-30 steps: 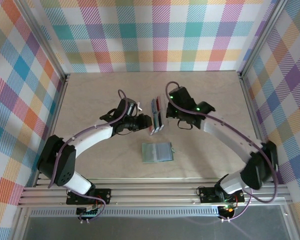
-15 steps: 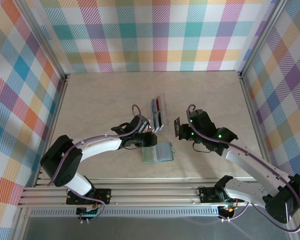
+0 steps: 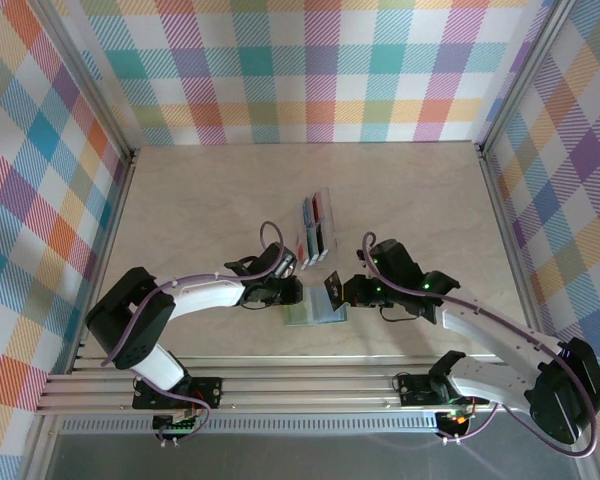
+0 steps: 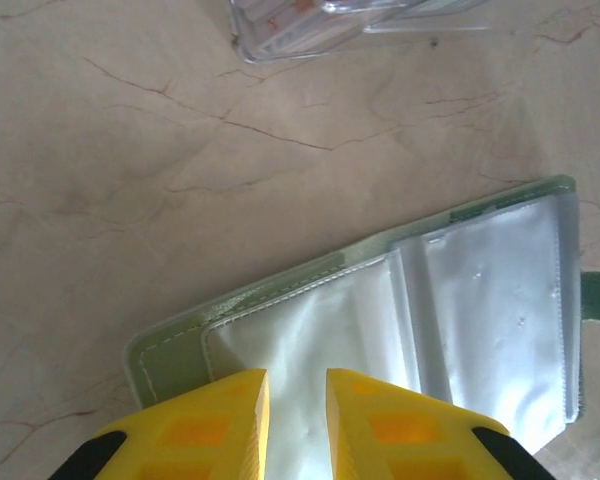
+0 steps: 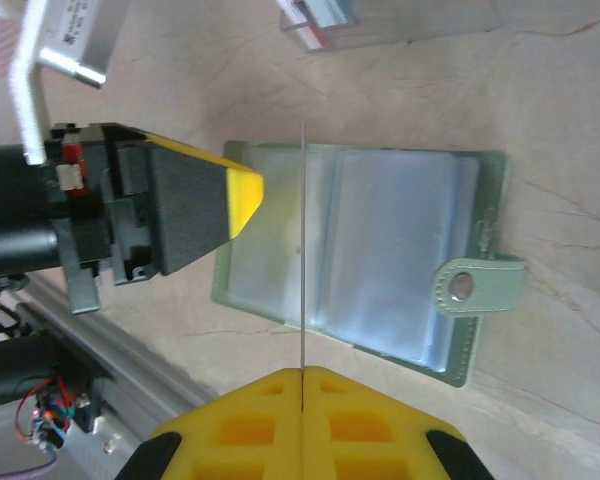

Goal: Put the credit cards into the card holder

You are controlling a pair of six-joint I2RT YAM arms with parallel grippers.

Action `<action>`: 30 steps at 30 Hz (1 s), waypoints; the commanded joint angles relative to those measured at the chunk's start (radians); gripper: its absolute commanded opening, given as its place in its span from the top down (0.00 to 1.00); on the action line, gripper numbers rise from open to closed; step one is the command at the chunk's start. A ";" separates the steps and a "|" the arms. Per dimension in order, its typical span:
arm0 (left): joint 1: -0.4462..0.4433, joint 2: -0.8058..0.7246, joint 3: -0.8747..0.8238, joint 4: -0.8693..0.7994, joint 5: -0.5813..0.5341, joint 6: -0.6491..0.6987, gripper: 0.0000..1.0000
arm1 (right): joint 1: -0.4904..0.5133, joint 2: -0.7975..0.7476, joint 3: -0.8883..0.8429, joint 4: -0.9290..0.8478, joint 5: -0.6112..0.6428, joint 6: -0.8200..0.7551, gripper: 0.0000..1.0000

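The card holder lies open near the table's front, a grey-green wallet with clear sleeves and a snap strap. My right gripper is shut on a dark credit card, held on edge just above the wallet's middle. In the right wrist view that card is a thin vertical line rising from my gripper. My left gripper stands narrowly open at the card holder's left sleeve, with nothing between its fingers. More credit cards stand in a clear tray.
The clear plastic tray stands just behind the wallet, its corner close to my left gripper. Aluminium rails run along the near edge. Checked walls close in the table's sides and back.
My right arm has carried the dark card from the tray down to above the wallet. My left gripper has moved forward onto the wallet's left side, its jaws narrowing.
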 commanded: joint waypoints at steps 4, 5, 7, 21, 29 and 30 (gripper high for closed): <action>-0.011 0.009 -0.033 -0.005 -0.042 0.007 0.79 | 0.006 0.066 -0.038 0.140 -0.123 0.030 1.00; -0.012 0.003 -0.038 -0.005 -0.045 0.005 0.79 | 0.006 0.085 -0.040 0.154 -0.135 0.032 1.00; -0.012 -0.007 -0.046 -0.011 -0.053 0.005 0.79 | 0.006 0.118 -0.039 0.165 -0.145 0.034 1.00; -0.012 -0.025 -0.067 -0.004 -0.052 0.004 0.79 | 0.006 0.238 -0.041 0.185 -0.150 0.017 1.00; -0.012 -0.032 -0.080 0.001 -0.053 0.002 0.79 | 0.005 0.272 -0.043 0.188 -0.148 0.004 1.00; -0.012 -0.033 -0.080 0.002 -0.053 0.003 0.79 | 0.005 0.276 -0.043 0.193 -0.154 0.004 1.00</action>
